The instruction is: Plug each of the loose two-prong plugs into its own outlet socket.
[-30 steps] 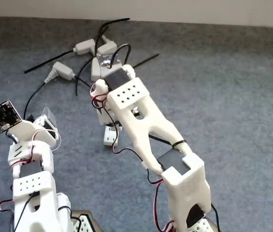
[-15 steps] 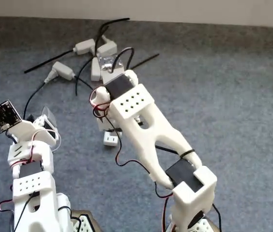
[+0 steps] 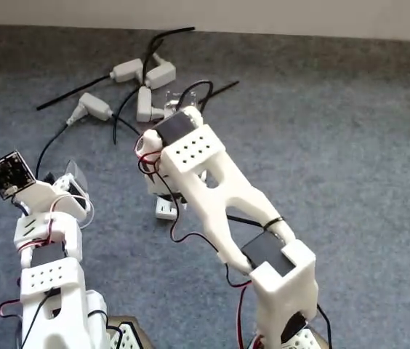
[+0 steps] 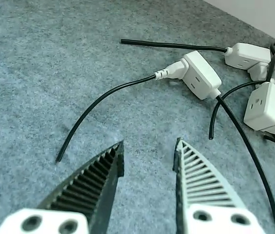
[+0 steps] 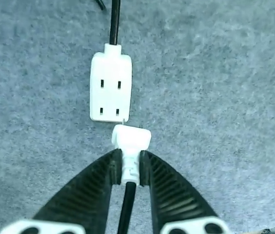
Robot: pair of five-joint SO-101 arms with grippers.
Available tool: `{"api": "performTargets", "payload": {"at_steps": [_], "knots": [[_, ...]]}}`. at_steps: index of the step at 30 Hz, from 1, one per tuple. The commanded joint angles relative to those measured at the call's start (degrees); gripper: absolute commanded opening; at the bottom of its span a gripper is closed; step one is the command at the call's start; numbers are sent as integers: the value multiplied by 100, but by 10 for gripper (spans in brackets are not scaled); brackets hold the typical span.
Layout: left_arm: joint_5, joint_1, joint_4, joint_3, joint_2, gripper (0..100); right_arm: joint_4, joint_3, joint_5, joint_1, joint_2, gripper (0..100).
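Right wrist view: your right gripper (image 5: pixel 130 156) squeezes the plug (image 5: pixel 131 137), just ahead of its tips. Prongs look off the socket (image 5: pixel 110 87) holes; push now and you may shove it away.

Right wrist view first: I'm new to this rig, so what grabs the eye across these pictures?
The right gripper is shut on a white two-prong plug, its prongs at the edge of a white outlet block lying face-up on grey carpet. The left gripper hangs open, with more white outlets and black cords ahead of it.
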Motion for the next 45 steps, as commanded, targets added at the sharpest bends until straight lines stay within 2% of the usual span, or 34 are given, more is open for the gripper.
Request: {"api": "performTargets", "payload": {"at_steps": [1,5,15,19,45], "knots": [[44,110,-176,-4,-66,181,57,-295,-44,-119,-4,37],[44,110,-264,48,-66,181,22,-321,193,-303,84,37],[44,110,-264,48,-66,181,-259,-330,255,-382,75,37],[44,110,-264,48,-66,181,-435,-330,721,-391,75,37],[44,110,-264,48,-66,181,-514,-321,756,-75,101,37]]}}
